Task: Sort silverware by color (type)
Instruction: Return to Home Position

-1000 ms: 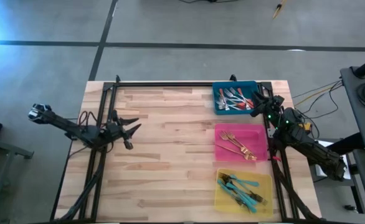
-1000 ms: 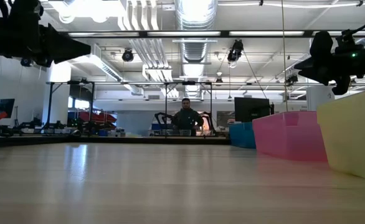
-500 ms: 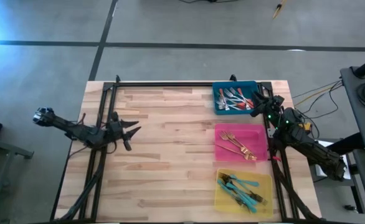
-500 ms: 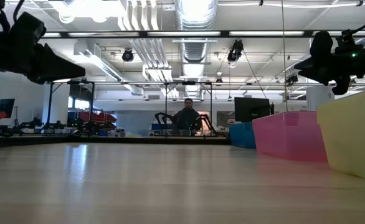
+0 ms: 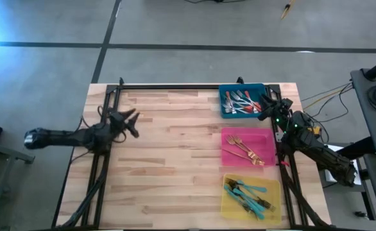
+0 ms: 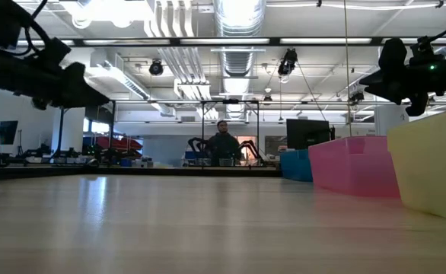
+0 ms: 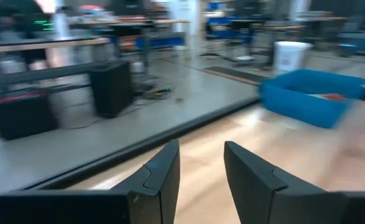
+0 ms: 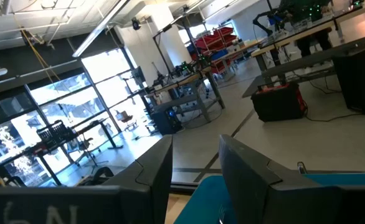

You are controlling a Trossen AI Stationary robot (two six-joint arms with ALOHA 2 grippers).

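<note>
The silverware lies in three trays along the table's right side. Silver forks with red handles (image 5: 239,102) are in the blue tray (image 5: 225,110). Gold forks (image 5: 244,151) are in the pink tray (image 5: 265,138), and teal-handled forks (image 5: 249,196) are in the yellow tray (image 5: 271,186). My left gripper (image 5: 133,118) hovers open near the table's left edge, pointing toward the far right, with nothing between its fingers (image 7: 164,174). My right gripper (image 5: 263,107) hangs open above the blue tray's right rim, and it too holds nothing (image 8: 198,168).
Black frame rails run along the table's far edge (image 5: 169,87) and down both sides. Bare wooden tabletop (image 5: 175,154) lies between my left gripper and the trays. A person (image 6: 223,144) stands in the room far beyond the table.
My left arm has swung about its base. Its gripper has gone toward the table's far edge and sunk a little. It has turned from pointing toward the table's right edge to pointing toward the far right. It has stayed open with nothing in it.
</note>
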